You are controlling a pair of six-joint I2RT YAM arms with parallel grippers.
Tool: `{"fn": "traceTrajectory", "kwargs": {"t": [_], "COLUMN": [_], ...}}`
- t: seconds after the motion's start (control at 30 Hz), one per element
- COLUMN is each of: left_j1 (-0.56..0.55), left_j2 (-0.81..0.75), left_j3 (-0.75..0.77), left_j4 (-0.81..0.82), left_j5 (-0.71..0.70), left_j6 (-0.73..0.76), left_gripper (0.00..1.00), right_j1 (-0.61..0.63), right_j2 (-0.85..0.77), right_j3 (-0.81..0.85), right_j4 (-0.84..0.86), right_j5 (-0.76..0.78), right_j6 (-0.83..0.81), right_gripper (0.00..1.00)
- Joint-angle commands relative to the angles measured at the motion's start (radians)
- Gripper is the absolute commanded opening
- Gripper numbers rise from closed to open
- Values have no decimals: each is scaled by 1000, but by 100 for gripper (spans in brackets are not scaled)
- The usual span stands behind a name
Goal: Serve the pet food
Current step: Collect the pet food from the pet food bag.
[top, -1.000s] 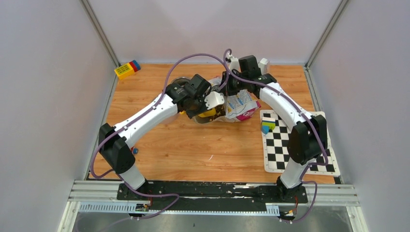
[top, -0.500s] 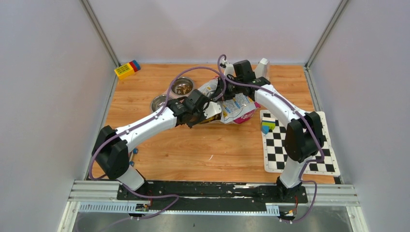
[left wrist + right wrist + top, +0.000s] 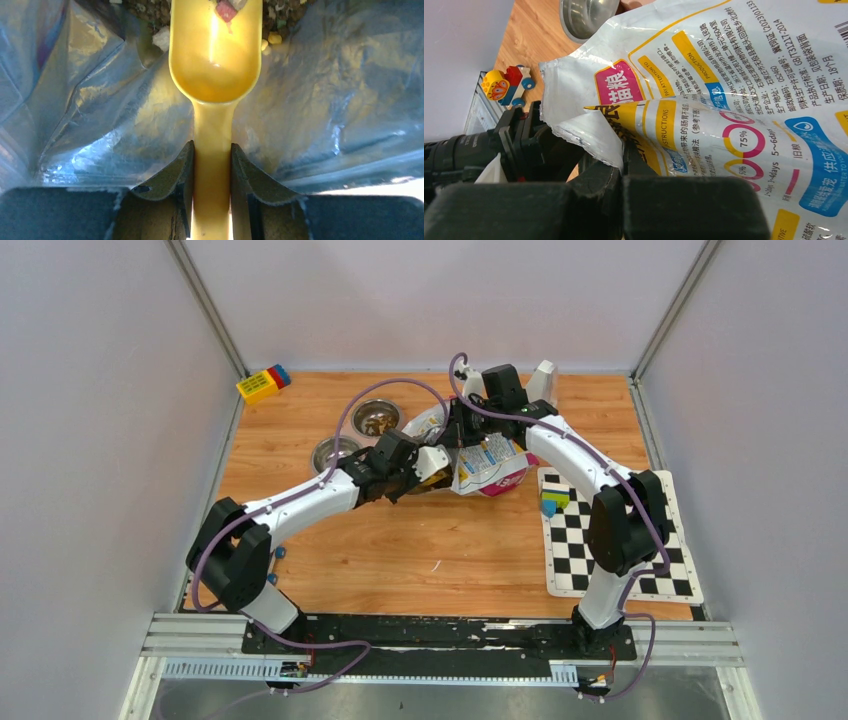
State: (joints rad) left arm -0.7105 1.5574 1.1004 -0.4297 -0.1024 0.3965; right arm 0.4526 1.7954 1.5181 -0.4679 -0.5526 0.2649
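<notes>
My left gripper [image 3: 212, 165] is shut on the handle of the yellow scoop [image 3: 215, 55]. The scoop reaches into the open bag's silver lining [image 3: 325, 100], with its tip at the brown kibble [image 3: 280, 15]. The scoop's bowl is nearly empty. In the top view the left gripper [image 3: 432, 465] is at the mouth of the yellow-and-white bag [image 3: 490, 465]. My right gripper [image 3: 462, 430] is shut on the bag's top edge and holds it up. The right wrist view shows its fingers [image 3: 623, 160] pinching the bag [image 3: 734, 75].
The double steel bowl is left of the bag. Its far bowl [image 3: 377, 418] holds kibble and its near bowl [image 3: 330, 452] looks empty. A toy block [image 3: 262, 383] lies at the back left. A checkerboard mat [image 3: 610, 540] with small blocks [image 3: 553, 498] is on the right.
My left arm has dropped lower, uncovering the bowls, and pushed the scoop down into the bag's mouth. My right gripper shifted slightly left, still holding the bag's edge.
</notes>
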Motion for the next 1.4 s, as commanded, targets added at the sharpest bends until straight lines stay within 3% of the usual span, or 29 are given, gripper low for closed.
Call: {"fn": "traceTrajectory", "kwargs": {"t": [0.0, 0.57, 0.83, 1.0, 1.37], "left_j1": [55, 127, 126, 127, 127], "left_j2": [-45, 6, 87, 130, 85], "left_j3": [-62, -187, -157, -71, -117], "left_j4": [219, 590, 627, 532, 610], "left_j5": [58, 245, 233, 217, 288], "left_j6": [-19, -91, -139, -166, -199], "left_gripper": [0, 0, 0, 0, 0], "right_j1": [-1, 0, 0, 0, 0], "right_j2": [-19, -29, -30, -34, -34], "right_j3": [-11, -16, -12, -16, -10], "right_j4": [14, 16, 20, 20, 19], "right_j5": [2, 0, 2, 14, 12], "right_j6": [11, 8, 7, 1, 1], "right_gripper": [0, 0, 0, 0, 0]}}
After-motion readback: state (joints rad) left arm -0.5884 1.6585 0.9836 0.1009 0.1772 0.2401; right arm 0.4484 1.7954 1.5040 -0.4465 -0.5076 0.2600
